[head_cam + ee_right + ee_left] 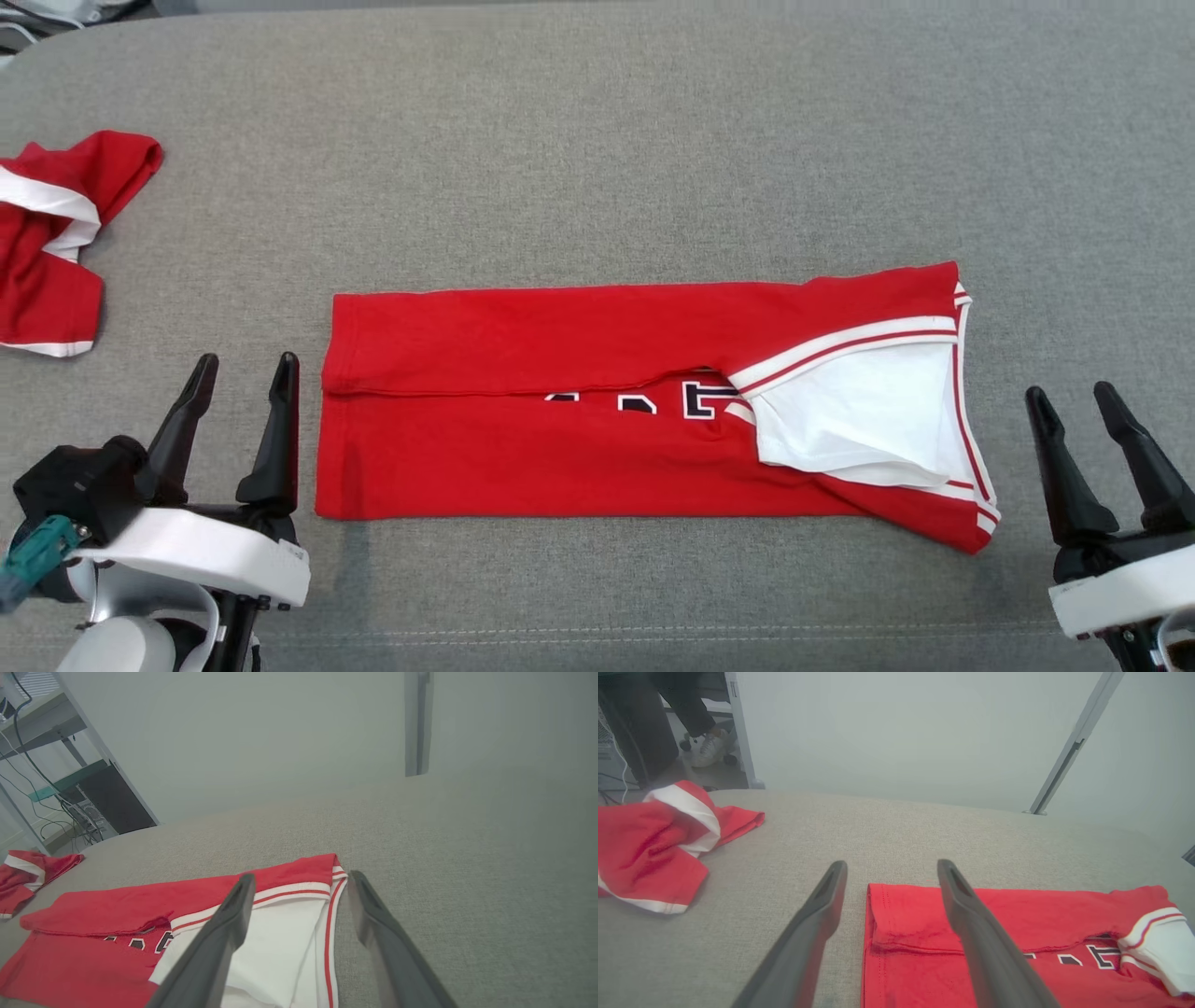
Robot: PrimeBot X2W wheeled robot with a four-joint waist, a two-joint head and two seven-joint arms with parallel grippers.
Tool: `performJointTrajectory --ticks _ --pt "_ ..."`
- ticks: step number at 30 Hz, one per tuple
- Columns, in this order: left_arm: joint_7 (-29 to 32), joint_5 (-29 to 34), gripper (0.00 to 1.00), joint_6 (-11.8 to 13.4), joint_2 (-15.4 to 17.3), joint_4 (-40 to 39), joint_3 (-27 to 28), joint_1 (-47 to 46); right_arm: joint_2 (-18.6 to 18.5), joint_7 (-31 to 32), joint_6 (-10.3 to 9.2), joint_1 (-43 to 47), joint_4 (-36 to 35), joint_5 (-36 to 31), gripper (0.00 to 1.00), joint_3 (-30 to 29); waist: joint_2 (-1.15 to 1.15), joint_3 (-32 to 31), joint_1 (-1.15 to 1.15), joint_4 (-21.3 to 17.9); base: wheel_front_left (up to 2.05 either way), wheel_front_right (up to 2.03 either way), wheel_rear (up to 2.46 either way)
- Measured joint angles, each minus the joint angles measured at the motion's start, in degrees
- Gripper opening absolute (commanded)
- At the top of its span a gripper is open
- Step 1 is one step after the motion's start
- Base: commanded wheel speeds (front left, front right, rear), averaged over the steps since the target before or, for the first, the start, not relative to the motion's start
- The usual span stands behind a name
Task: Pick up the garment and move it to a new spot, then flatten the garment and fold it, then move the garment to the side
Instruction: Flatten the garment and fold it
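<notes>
Lettering [653,401] half hidden under a fold, one red shirt [560,457] folded in the middle of the cushion [597,140], a second red garment [47,280] cut off at its left edge, left gripper [247,362] and right gripper [1071,392] — fingers wide, empty.

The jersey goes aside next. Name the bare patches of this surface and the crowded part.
Widest bare stretch: the grey surface beyond the folded jersey, from the crumpled red garment to the far right. Another: the strip between jersey and right gripper. Crowded: the left, with the left gripper beside the jersey, crumpled garment beyond.

Half-hidden, unreadable dark lettering [695,399] on red garment [560,457]
</notes>
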Motion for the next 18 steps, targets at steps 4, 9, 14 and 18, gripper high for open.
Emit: performJointTrajectory --ticks 4,9,14,18 --pt "-2.71 3.99 1.0 1.11 0.08 -0.2 -1.25 -0.21 5.8 0.54 0.0 -1.98 1.76 -6.79 1.0 -4.86 0.0 -2.08 0.0 0.66 0.0 0.0 0.0" --pt "-6.58 5.22 1.0 1.19 -0.32 1.82 -2.07 0.19 9.85 1.2 0.0 -2.97 3.71 -15.7 1.0 -8.02 0.0 -4.76 0.0 1.55 0.0 0.0 0.0" --pt "-8.38 5.2 1.0 0.13 -0.71 5.48 -2.99 4.65 11.77 1.49 0.0 -0.98 5.35 -19.25 1.0 -8.35 0.0 -7.84 0.0 2.58 0.0 0.0 0.0" --pt "-8.96 5.2 1.0 -0.73 -0.71 7.21 -3.35 6.92 12.39 2.19 0.0 1.75 5.89 -19.56 1.0 -8.25 0.0 -10.23 0.0 3.36 0.0 0.0 0.0"
